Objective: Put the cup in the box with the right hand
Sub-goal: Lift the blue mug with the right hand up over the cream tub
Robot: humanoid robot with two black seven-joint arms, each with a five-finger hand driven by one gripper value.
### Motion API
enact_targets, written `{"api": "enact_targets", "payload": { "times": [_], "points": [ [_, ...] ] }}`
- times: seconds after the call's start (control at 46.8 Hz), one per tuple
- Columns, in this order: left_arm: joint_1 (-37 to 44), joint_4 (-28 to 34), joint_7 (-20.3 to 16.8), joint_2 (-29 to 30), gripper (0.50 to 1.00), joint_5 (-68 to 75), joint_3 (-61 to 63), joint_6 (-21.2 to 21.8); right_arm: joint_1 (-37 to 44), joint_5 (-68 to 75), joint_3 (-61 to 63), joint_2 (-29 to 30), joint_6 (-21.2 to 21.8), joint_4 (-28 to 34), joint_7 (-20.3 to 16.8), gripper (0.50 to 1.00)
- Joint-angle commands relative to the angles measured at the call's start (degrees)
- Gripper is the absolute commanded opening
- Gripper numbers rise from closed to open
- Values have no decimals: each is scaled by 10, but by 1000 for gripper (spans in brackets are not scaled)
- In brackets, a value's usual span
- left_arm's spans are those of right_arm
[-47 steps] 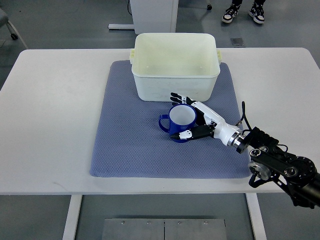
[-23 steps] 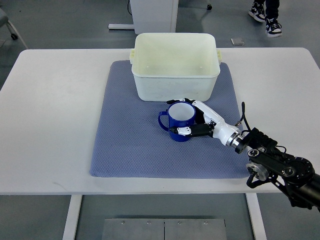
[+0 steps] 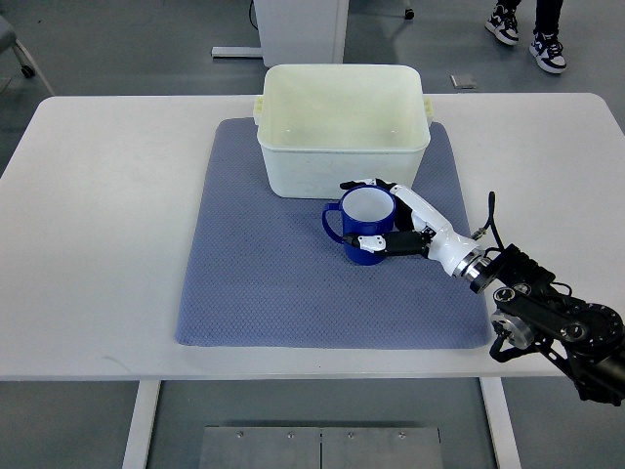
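A blue cup with a white inside stands upright over the blue-grey mat, its handle pointing left. My right hand is shut on the cup, fingers wrapped around its right side, thumb at the front. The arm comes in from the lower right. The cream plastic box stands just behind the cup, open and empty. The cup sits close to the box's front wall. The left arm is out of view.
The mat lies on a white table. A person's shoes show on the floor beyond the table's far right edge.
My right hand closed on the cup and has moved it a little right and toward the box. The person's shoes shifted on the floor.
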Motion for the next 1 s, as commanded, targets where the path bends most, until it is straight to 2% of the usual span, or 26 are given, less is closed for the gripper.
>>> {"api": "enact_targets", "payload": {
  "times": [0.0,0.706,0.984],
  "points": [
    [0,0,0,0,1000,0,1,0,0,0,1,-13,1,8,0,500],
    [0,0,0,0,1000,0,0,0,14,38,7,-200,3,146,0,500],
    [0,0,0,0,1000,0,0,0,69,51,34,-224,14,154,-6,500]
  ]
}}
